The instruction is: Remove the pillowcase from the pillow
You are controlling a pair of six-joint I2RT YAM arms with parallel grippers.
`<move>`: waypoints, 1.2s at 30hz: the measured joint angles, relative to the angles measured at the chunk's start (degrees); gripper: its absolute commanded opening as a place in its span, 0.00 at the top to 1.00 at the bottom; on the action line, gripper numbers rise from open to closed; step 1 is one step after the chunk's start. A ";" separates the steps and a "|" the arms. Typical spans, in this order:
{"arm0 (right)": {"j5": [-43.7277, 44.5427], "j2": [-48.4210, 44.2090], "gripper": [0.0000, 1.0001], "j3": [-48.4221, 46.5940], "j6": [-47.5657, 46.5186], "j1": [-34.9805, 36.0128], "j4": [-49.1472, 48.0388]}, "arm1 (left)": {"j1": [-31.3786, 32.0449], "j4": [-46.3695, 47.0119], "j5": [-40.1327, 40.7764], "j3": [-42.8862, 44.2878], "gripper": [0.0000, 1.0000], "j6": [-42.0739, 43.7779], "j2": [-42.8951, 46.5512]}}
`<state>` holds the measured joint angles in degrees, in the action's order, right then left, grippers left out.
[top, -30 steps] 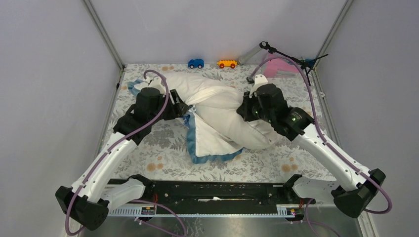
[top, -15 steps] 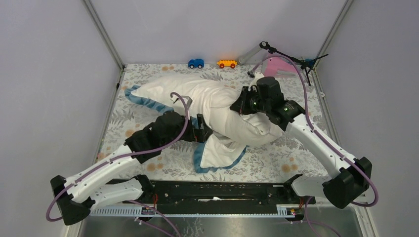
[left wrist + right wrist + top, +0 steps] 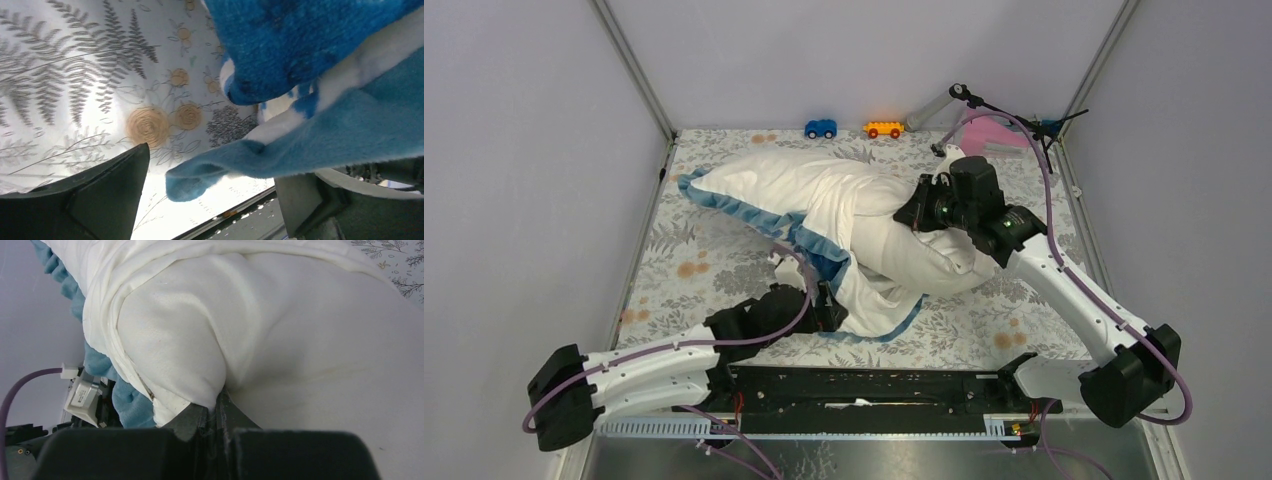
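Note:
The pillowcase (image 3: pixel 774 185) lies white face up with blue edging, stretched from the far left of the table down to the near middle. In the left wrist view its blue printed face (image 3: pixel 310 50) hangs close. The plump cream-white pillow (image 3: pixel 934 265) bulges out of it on the right. My left gripper (image 3: pixel 832 312) is low near the front edge, and its jaws stand wide open (image 3: pixel 215 170) with a loose blue hem end between them. My right gripper (image 3: pixel 912 215) is shut (image 3: pixel 218 395) on a pinched fold of the pillow (image 3: pixel 325 340), beside the pillowcase's blue edge (image 3: pixel 125 400).
A blue toy car (image 3: pixel 821 128) and an orange-yellow toy car (image 3: pixel 883 129) stand at the back edge. A pink object (image 3: pixel 994 135) and a grey tube (image 3: pixel 929 105) lie at the back right. The floral table cloth (image 3: pixel 714 265) covers the table, with walls on three sides.
My left gripper has swung from the pillow's left side toward the near edge, its jaws open. The pillowcase's far-left part now lies uncovered. The right gripper shifted slightly back.

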<state>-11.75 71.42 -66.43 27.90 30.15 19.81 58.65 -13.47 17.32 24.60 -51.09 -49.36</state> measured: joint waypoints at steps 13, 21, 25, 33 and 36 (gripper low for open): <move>5.95 -4.28 1.00 -0.85 -4.61 -0.76 5.75 | -7.06 4.02 12.74 5.38 1.00 5.75 -5.68; 17.51 -11.28 1.00 -2.05 -7.08 -1.29 10.58 | -19.21 -1.88 20.31 11.28 1.00 7.80 8.90; 21.05 -13.49 1.00 -1.36 -7.10 -1.25 10.99 | -19.26 -4.81 21.38 16.33 1.00 8.02 12.96; 23.71 -8.52 0.90 -2.86 -10.27 -1.09 12.46 | -19.34 -7.30 18.27 17.49 1.00 11.87 14.19; 24.33 -2.89 0.69 -4.39 -11.02 -1.44 12.07 | -20.02 -7.43 16.26 19.74 1.00 12.79 9.35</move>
<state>12.58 68.53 -70.83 16.88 28.71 31.88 38.63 -20.91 33.58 44.34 -38.30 -40.01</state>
